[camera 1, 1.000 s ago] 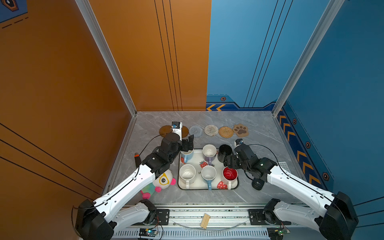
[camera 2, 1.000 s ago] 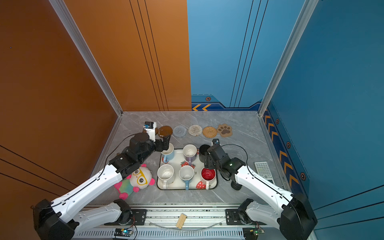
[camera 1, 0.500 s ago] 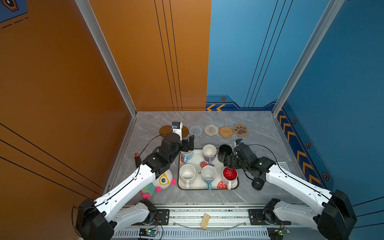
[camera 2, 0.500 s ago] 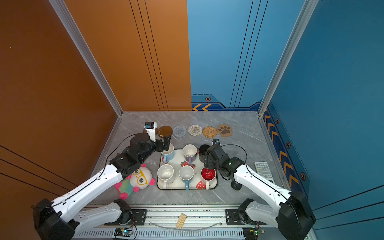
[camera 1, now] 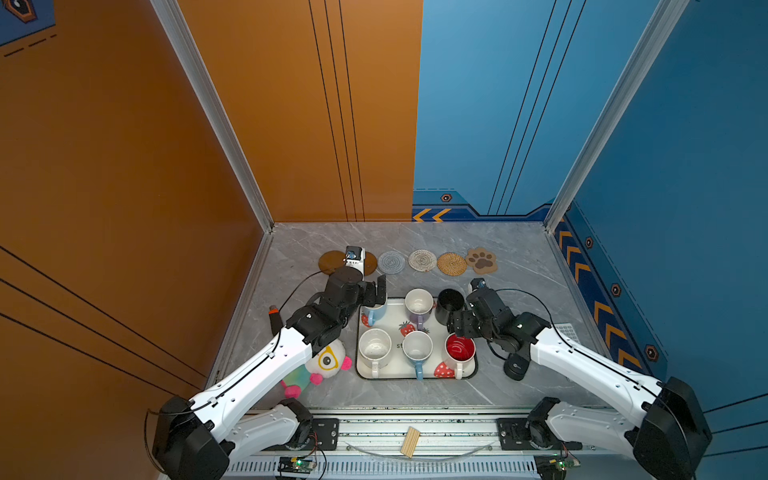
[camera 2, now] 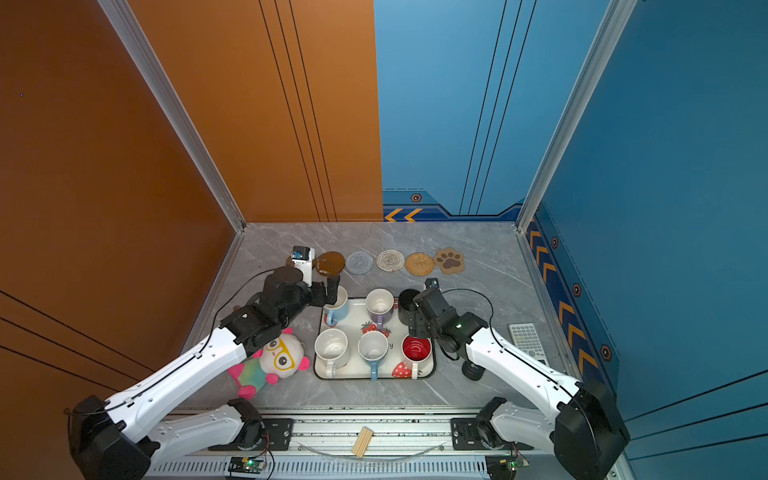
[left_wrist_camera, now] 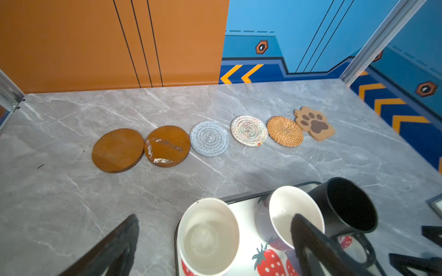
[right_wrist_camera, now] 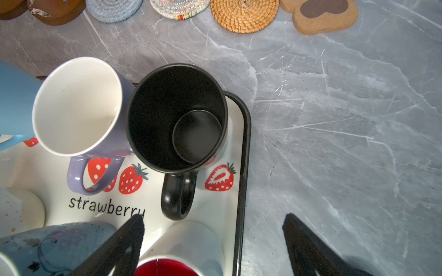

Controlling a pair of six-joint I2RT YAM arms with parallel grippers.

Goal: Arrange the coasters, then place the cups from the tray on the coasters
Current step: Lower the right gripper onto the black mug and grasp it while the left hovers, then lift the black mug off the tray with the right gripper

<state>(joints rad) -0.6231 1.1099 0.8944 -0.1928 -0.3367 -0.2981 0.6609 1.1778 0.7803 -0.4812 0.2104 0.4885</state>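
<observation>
1. Ceramic stock, six pieces, all standing on the strawberry tray (right_wrist_camera: 242,153). Far row: light blue mug (left_wrist_camera: 208,239), lavender mug (camera 1: 419,301), black mug (camera 1: 450,303). Near row: speckled cream mug (camera 1: 375,348), second light blue mug (camera 1: 417,347), red-lined white mug (camera 1: 460,348).
2. Coasters, six, in one row beyond the tray: brown disc (left_wrist_camera: 117,150) touching second brown disc (left_wrist_camera: 167,145), then grey woven round (left_wrist_camera: 209,138), cream woven round (left_wrist_camera: 248,130), rattan round (left_wrist_camera: 284,131) and paw mat (left_wrist_camera: 314,123). None carries a cup.
3. Left tool (left_wrist_camera: 214,218): released, fingers spread well above the light blue mug, not yet pressing it.
4. Right tool (right_wrist_camera: 214,217): released and grasping nothing, with the black mug's handle turned toward it.
5. Change over the last second: the left tool has spread slightly wider; both arms have barely shifted; no cup or coaster has moved. Judgement: arranging looks finished, cup transfer not begun, and both first grasps seem close.
6. Grey marble surface (left_wrist_camera: 71,191): also holds a plush toy (camera 1: 324,365) beside the tray and a keypad (camera 2: 527,340) well to the right.
</observation>
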